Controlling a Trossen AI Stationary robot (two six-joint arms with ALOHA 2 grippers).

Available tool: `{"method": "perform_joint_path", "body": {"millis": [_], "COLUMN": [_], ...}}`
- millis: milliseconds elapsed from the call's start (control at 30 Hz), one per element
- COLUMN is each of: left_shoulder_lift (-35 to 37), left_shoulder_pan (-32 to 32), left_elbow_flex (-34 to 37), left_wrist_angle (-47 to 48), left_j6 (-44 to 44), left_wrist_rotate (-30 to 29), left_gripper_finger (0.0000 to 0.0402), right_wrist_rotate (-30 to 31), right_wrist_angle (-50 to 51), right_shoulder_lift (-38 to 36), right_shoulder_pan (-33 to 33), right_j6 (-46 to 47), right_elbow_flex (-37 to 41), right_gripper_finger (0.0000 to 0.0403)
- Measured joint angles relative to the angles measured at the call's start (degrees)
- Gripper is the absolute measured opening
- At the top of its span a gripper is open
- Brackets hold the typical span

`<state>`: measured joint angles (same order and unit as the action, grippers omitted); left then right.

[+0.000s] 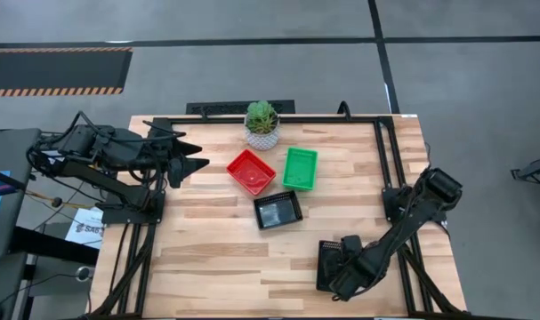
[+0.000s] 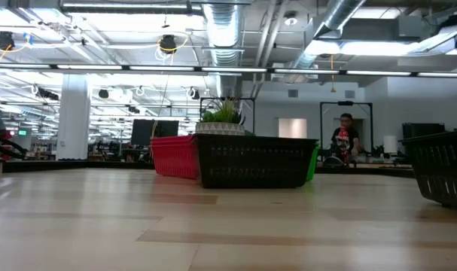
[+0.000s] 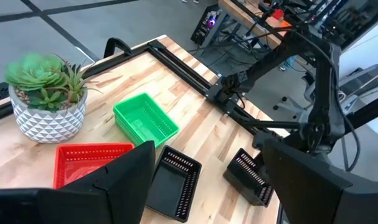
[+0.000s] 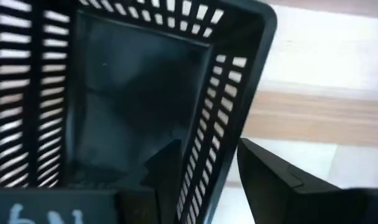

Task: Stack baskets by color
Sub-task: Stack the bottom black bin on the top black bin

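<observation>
Left end effector (image 1: 198, 156) hangs open left of the plant (image 1: 261, 124), just waiting. Red basket (image 1: 251, 172), green basket (image 1: 300, 168), black basket (image 1: 278, 211) cluster below it. Right end effector (image 1: 342, 267) straddles another black basket's (image 1: 330, 264) wall, probably to stack it.

The high view looks straight down on the whole table (image 1: 216, 240). The low view looks level across it, sharing the black basket (image 1: 278, 211) at centre with the left wrist view.

Even overhead light, soft shadows; ceiling lamps (image 2: 168, 44) glare; right wrist view blurred.
</observation>
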<state>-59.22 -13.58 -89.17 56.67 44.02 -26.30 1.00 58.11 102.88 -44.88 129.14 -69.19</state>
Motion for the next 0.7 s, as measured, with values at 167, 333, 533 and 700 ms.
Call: {"method": "perform_joint_path", "body": {"millis": [167, 333, 533, 700], "left_shoulder_lift": [0.00, 0.00, 0.02, 0.02], "left_shoulder_pan": [0.02, 0.00, 0.02, 0.00], "left_elbow_flex": [0.00, 0.00, 0.00, 0.00], "left_wrist_angle": [0.02, 0.13, 0.42, 0.68], "left_j6": [0.15, 0.17, 0.02, -0.09], "left_wrist_rotate": [0.00, 0.00, 0.16, 0.41], "left_gripper_finger": [0.0285, 0.0285, 0.0285, 0.0285], "right_wrist_rotate": [-1.31, -1.22, 2.72, 9.71], "right_wrist_angle": [-3.40, -4.66, -0.24, 8.00], "right_shoulder_lift": [2.81, 2.88, -2.40, -12.59], "right_shoulder_pan": [0.07, 0.46, 3.65, 12.18], "right_j6": [0.02, -0.47, -8.57, -25.68], "right_elbow_flex": [0.02, -0.02, -0.03, -0.07], "right_gripper_finger": [0.0151, 0.0039, 0.0008, 0.0006]}}
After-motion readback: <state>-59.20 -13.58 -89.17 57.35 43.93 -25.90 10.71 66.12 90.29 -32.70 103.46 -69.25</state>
